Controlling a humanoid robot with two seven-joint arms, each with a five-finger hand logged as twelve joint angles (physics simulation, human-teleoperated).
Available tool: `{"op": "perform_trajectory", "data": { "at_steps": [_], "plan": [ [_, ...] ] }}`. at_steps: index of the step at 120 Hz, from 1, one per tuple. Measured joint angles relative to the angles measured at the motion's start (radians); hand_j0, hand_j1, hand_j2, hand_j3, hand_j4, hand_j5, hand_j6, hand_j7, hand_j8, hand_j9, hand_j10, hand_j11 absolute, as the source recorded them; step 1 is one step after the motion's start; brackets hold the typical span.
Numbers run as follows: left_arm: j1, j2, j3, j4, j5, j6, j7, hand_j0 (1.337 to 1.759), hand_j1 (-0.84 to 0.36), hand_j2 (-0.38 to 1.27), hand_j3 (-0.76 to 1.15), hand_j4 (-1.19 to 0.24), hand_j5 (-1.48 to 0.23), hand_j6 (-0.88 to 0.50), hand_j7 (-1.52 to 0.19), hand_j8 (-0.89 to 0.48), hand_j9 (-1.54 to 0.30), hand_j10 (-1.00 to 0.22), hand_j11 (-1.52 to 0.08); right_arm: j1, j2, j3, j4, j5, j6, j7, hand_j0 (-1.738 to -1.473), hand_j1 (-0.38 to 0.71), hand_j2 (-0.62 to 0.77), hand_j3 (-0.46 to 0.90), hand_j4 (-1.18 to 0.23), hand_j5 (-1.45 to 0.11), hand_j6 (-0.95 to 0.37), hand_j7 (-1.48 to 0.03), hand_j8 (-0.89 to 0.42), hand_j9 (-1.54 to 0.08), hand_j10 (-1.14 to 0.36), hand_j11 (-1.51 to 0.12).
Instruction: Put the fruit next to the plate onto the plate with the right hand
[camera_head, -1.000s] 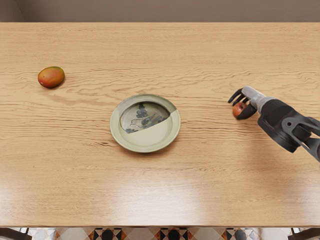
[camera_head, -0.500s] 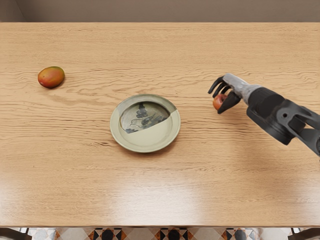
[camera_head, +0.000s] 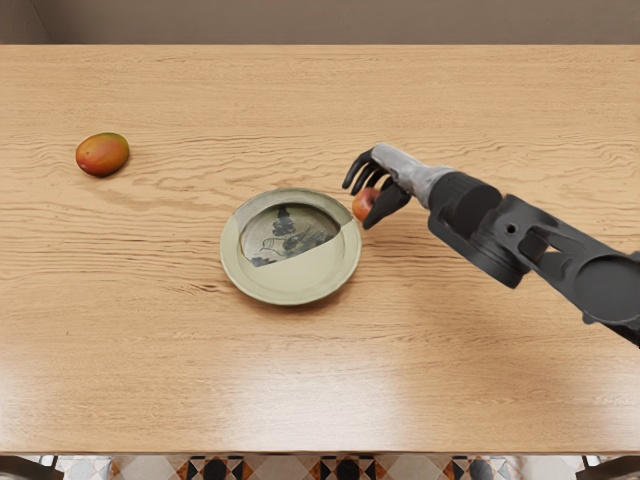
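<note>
- One wide desk (camera_head: 450, 380) of pale wood with a wavy grain fills nearly the whole head view; its surface has a soft sheen toward the near edge.
- Beyond the far edge runs a strip of plain grey-brown wall (camera_head: 320, 20), and below the near edge shows a band of patterned floor tiles (camera_head: 330, 468) in dark, orange and white.
- One round plate (camera_head: 290, 292) lies flat near the middle of the desk. It is a dull green-cream, and a dark painted drawing covers part of its centre; whether the drawing includes any letters cannot be told.
- Two fruits are in sight.
- One is a small red-orange fruit (camera_head: 364, 203), clamped in the right hand (camera_head: 378, 183). It sits just beside the plate's right rim, toward the far side, not on the plate. Whether it touches the desk cannot be told.
- The other is a mango (camera_head: 102, 154), red and green-yellow, lying alone near the left end of the desk, well apart from the plate.
- One arm (camera_head: 500, 235), dark grey, comes in from the right edge and reaches leftward. The dark fingers (camera_head: 356, 172) curl around the small fruit, some arching over its top.
</note>
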Motion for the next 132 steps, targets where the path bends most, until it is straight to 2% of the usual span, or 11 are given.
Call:
{"op": "perform_trajectory", "data": {
  "at_steps": [66,111,117,132],
  "plan": [
    [0.0,0.0,0.0,0.0,0.0,0.0,0.0,1.658,0.34,0.0,0.0,-0.01,-0.01,-0.01,-0.01,-0.01,-0.01,-0.01,-0.01,-0.022,0.136,-0.012,-0.008,-0.007,-0.009,0.0,-1.658,0.27,0.35,0.0,-0.66,-0.88,-0.63,-0.87,-0.49,-0.88,-0.58,-0.87],
    [0.0,0.0,0.0,0.0,0.0,0.0,0.0,1.658,0.34,0.0,0.0,-0.01,-0.01,-0.01,-0.01,-0.01,-0.01,-0.01,-0.01,-0.053,0.154,-0.026,-0.011,-0.008,-0.01,0.0,-1.657,0.27,0.34,0.0,-0.66,-0.87,-0.63,-0.86,-0.49,-0.87,-0.58,-0.86],
    [0.0,0.0,0.0,0.0,0.0,0.0,0.0,1.658,0.34,0.0,0.0,-0.01,-0.01,-0.01,-0.01,-0.01,-0.01,-0.01,-0.01,-0.054,0.154,-0.025,-0.011,-0.007,-0.011,0.0,-1.657,0.24,0.26,0.0,-0.6,-0.79,-0.58,-0.79,-0.47,-0.79,-0.54,-0.79],
    [0.0,0.0,0.0,0.0,0.0,0.0,0.0,1.658,0.34,0.0,0.0,-0.01,-0.01,-0.01,-0.01,-0.01,-0.01,-0.01,-0.01,-0.052,0.152,-0.016,-0.01,-0.005,-0.014,0.001,-1.658,0.01,0.14,0.0,-0.36,-0.47,-0.35,-0.47,-0.29,-0.47,-0.33,-0.47]
  ]
}}
